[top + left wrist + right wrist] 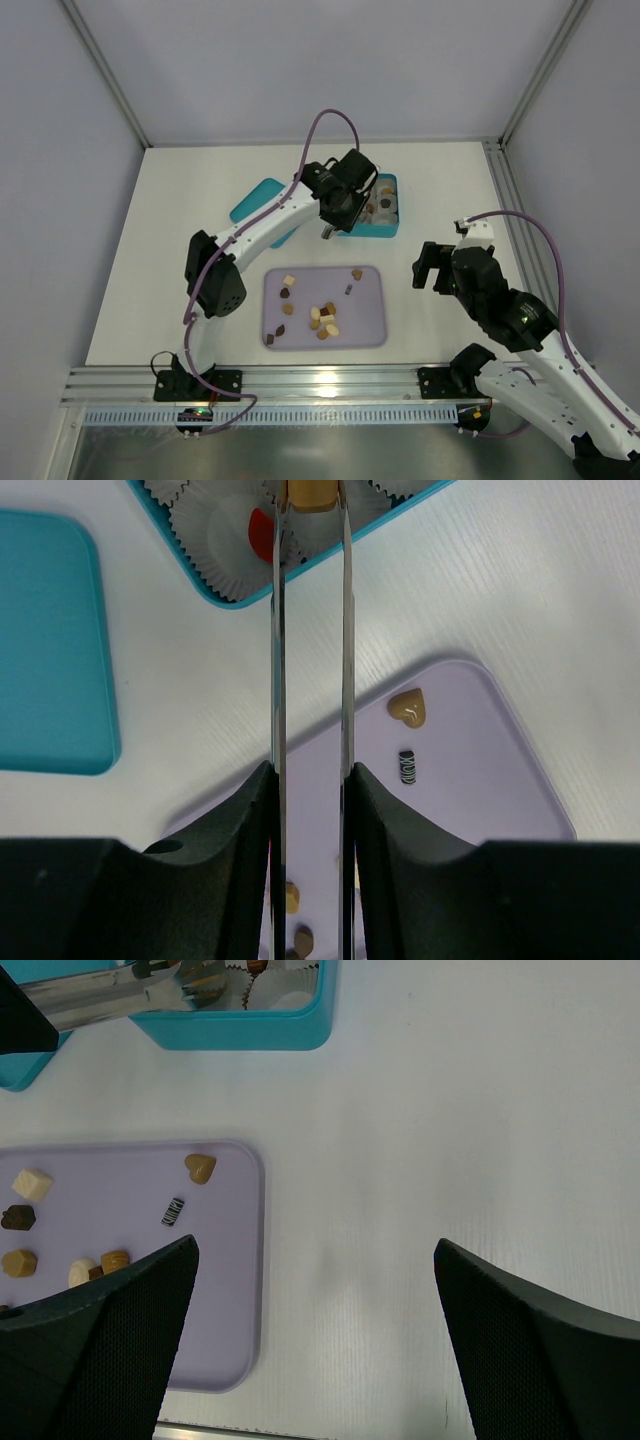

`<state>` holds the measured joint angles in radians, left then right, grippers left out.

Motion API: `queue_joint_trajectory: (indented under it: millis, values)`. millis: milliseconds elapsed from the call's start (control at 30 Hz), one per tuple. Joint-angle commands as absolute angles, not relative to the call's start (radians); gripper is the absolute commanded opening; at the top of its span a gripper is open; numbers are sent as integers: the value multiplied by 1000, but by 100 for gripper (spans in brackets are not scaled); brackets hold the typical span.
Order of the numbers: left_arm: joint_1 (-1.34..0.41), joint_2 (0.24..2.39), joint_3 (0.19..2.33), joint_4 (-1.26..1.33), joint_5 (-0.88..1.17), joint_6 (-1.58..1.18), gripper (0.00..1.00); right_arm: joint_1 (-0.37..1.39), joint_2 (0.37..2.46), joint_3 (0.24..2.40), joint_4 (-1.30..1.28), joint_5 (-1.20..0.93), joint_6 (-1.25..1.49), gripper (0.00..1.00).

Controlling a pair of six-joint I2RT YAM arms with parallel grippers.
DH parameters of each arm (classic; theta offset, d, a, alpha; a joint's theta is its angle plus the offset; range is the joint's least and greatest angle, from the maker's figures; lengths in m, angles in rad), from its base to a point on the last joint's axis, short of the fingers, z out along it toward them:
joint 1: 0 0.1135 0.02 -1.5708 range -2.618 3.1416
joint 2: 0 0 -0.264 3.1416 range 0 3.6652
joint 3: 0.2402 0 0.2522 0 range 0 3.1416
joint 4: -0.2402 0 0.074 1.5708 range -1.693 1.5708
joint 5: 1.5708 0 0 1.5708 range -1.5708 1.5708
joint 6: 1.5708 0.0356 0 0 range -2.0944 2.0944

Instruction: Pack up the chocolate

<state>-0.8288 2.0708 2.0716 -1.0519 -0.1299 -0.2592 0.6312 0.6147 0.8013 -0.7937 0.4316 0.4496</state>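
My left gripper (343, 195) (312, 780) is shut on a pair of metal tongs (277, 660). The tong tips pinch a tan chocolate (312, 492) over a white crinkled cup in the teal box (385, 229) (215, 592). A red piece (260, 535) lies in that cup. Several more chocolates (322, 318) are scattered on the purple tray (370, 330) (480, 790), among them a tan heart (408, 708) (200, 1167) and a striped piece (407, 767) (173, 1211). My right gripper (432, 268) (315, 1290) is open and holds nothing, above the table just right of the tray.
The teal lid (262, 200) (50, 640) lies flat to the left of the box. An aluminium rail (320, 385) runs along the near table edge. White walls and frame posts bound the back and sides.
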Motion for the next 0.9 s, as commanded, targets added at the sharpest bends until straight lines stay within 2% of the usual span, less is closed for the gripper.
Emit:
queue_joint_trajectory:
  millis: [0, 867]
  values:
    - [-824, 2075, 2072, -1037, -124, -245, 34, 627, 603, 799, -759, 439, 440, 100]
    - [-816, 2034, 2075, -1026, -127, -233, 38, 629, 607, 799, -759, 440, 440, 100]
